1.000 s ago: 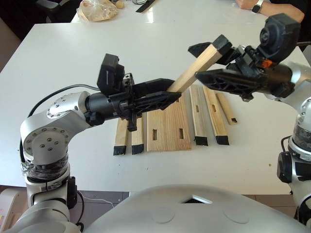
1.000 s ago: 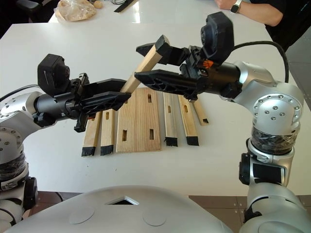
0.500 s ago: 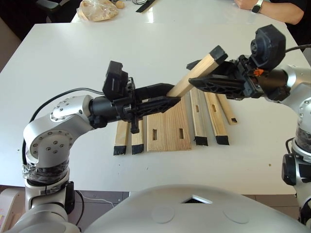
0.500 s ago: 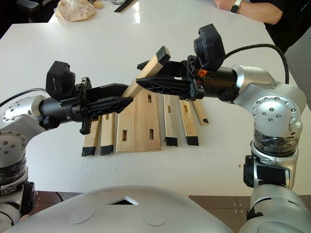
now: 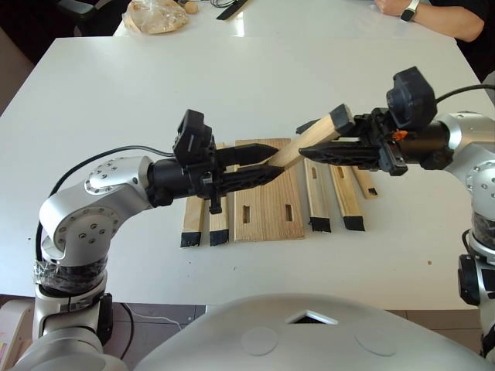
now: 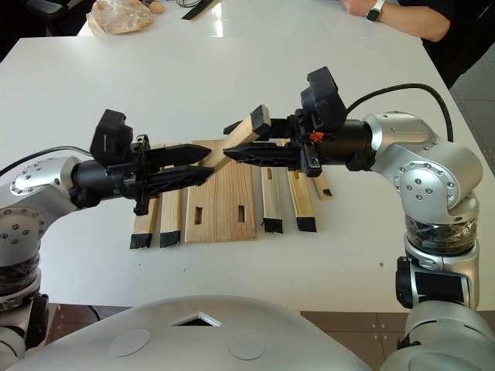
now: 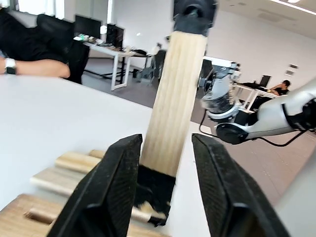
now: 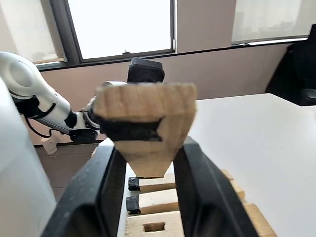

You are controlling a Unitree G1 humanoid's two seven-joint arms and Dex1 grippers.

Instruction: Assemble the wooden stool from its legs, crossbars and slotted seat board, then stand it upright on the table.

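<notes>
A pale wooden leg point(image 5: 321, 131) with black end caps slants above the slotted seat board point(image 5: 267, 202). My right gripper point(image 6: 228, 141) is shut on the leg near its upper end, its fingers pressing both sides point(image 8: 145, 106). My left gripper point(image 5: 277, 160) is open and straddles the leg's lower black-capped end point(image 7: 155, 190), with a gap beside one finger point(image 7: 212, 182). Two legs point(image 5: 206, 220) lie left of the board. Two more legs point(image 5: 315, 193) and a thin crossbar point(image 5: 362, 174) lie to its right.
The parts lie flat in a row mid-table on the white table point(image 5: 116, 100). A crumpled bag point(image 5: 155, 15) and a dark object point(image 5: 232, 8) sit at the far edge. A person's arm point(image 5: 433, 11) rests at the far right corner.
Both arms have come down, bringing the leg lower and flatter over the seat board. The right gripper has moved down; the left gripper has advanced along the leg's lower end.
</notes>
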